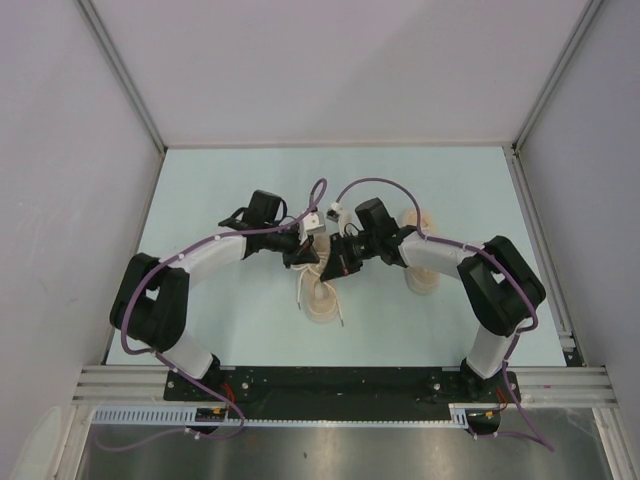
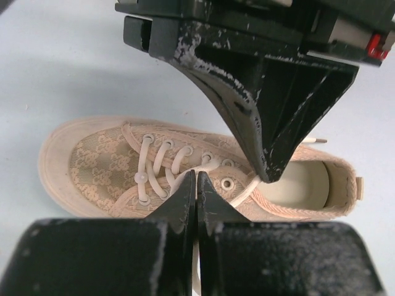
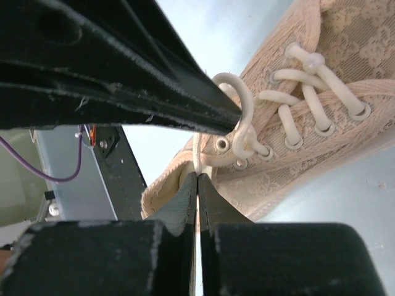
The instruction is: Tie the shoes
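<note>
One beige shoe lies on the pale table just below the point where my two grippers meet. In the left wrist view the shoe has its toe to the left and its off-white lace runs up into my left gripper, which is shut on it. The right gripper's black fingers hang over the shoe's opening. In the right wrist view my right gripper is shut on a taut lace strand, and a lace loop hooks round the left gripper's fingertip. The second shoe lies partly under the right arm.
White walls enclose the table on three sides. An aluminium rail runs along the near edge by the arm bases. Purple cables arch over both wrists.
</note>
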`<act>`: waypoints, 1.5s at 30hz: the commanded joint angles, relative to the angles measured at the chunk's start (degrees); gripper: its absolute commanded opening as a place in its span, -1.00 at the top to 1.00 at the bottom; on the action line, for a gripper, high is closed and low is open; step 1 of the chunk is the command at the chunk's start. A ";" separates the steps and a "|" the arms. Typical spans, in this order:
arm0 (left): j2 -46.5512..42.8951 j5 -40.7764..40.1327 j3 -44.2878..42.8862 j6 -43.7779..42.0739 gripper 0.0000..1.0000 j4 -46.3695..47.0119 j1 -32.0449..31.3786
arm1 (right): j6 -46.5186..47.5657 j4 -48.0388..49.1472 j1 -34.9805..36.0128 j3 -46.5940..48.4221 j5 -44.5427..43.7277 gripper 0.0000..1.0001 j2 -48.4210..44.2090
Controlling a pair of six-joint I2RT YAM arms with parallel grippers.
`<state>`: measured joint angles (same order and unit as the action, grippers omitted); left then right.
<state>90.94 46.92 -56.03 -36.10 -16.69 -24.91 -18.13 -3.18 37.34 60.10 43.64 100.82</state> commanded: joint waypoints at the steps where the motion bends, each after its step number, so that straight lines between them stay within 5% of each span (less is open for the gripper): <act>1: -2.43 2.57 -0.48 3.93 1.00 2.28 -0.32 | -4.27 5.81 0.10 0.11 -1.80 1.00 1.22; 32: -3.66 6.79 4.35 21.07 0.99 6.32 3.90 | -13.07 9.69 0.01 0.11 -10.77 1.00 3.69; 45: -3.32 -1.81 -1.53 20.72 0.25 5.35 7.50 | -9.47 5.38 0.19 0.11 -8.66 1.00 1.14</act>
<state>87.99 48.71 -52.97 -14.41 -10.81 -17.69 -29.63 3.84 37.08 60.01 34.52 103.61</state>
